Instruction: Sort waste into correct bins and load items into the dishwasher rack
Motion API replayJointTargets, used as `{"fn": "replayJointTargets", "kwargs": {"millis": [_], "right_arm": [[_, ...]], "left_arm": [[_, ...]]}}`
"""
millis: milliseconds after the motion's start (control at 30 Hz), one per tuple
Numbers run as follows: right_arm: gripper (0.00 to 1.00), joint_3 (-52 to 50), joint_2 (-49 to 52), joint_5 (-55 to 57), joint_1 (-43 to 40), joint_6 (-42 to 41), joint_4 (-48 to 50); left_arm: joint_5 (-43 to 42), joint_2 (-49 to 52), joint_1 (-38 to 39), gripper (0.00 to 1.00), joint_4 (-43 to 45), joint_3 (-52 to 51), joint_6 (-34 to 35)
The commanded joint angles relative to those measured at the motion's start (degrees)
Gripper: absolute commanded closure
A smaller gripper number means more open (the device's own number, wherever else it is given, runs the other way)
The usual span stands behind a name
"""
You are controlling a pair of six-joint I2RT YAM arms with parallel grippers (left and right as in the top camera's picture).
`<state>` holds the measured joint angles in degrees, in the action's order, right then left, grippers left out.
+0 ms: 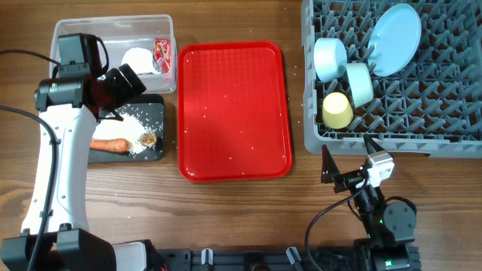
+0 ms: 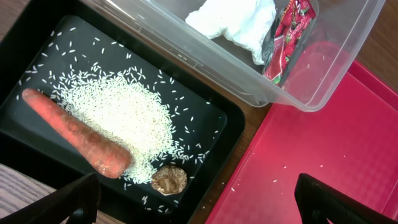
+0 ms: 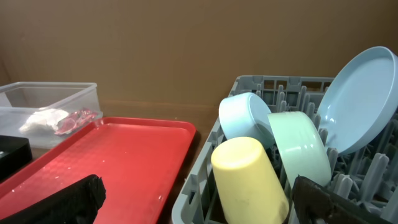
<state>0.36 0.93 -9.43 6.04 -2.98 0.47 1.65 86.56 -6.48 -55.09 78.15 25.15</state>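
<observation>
The black tray (image 2: 234, 116) holds an orange carrot (image 2: 74, 132), a pile of white rice (image 2: 127, 112) and a small brown lump (image 2: 169, 180). Behind it, the clear tub (image 2: 186, 42) contains the crumpled napkin (image 2: 231, 20) and the red wrapper (image 2: 287, 34). My left gripper (image 2: 199, 199) hovers open and empty above the black tray's back edge. In the grey rack (image 1: 444, 128) stand the pale-blue plate (image 1: 397, 39), blue bowl (image 1: 329, 58), mint bowl (image 1: 360, 83) and yellow cup (image 1: 337, 110). My right gripper (image 1: 349, 154) stands open and empty just in front of the rack, facing the cup (image 3: 249, 177).
The red serving tray (image 1: 233, 109) lies between the bins and the rack, with a few rice grains scattered on it. My left arm (image 1: 56, 165) reaches over the table's left side. The right arm's base (image 1: 388, 222) sits at the front edge.
</observation>
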Motion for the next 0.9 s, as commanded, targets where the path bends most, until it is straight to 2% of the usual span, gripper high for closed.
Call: {"fn": "replayJointTargets", "kwargs": {"millis": [0,133,267,367,500,600,700,867], "right_arm": [[0.00,-0.1,-0.2,-1.0,-0.3,-0.9,0.3],[0.00,-0.1,-0.2,-1.0,-0.3,-0.9,0.3],[0.00,-0.1,-0.2,-1.0,-0.3,-0.9,0.3],[0.00,-0.1,-0.2,-1.0,-0.3,-0.9,0.3],[0.00,-0.1,-0.2,-1.0,-0.3,-0.9,0.3],[0.00,-0.1,-0.2,-1.0,-0.3,-0.9,0.3],[0.00,-0.1,-0.2,-1.0,-0.3,-0.9,0.3],[0.00,-0.1,-0.2,-1.0,-0.3,-0.9,0.3]], "left_arm": [[0.5,-1.4,-0.1,0.00,0.1,-0.4,-0.9],[0.8,-6.8,1.0,0.00,1.1,-0.7,-0.9],[0.1,-16.5,2.1,0.00,12.7,-8.6,-0.9],[-4.9,-27.6,2.2,0.00,27.8,-23.8,-1.2],[-11.2,-42.9,2.3,0.00,51.5,-46.0,-6.5],[-11.5,-53.1,2.3,0.00,61.3,-58.7,-6.8],[-11.5,-65.4,2.3,0.00,64.1,-69.8,-8.4],[-11.9,-76.4,2.3,0.00,64.1,-76.8,-10.1]]}}
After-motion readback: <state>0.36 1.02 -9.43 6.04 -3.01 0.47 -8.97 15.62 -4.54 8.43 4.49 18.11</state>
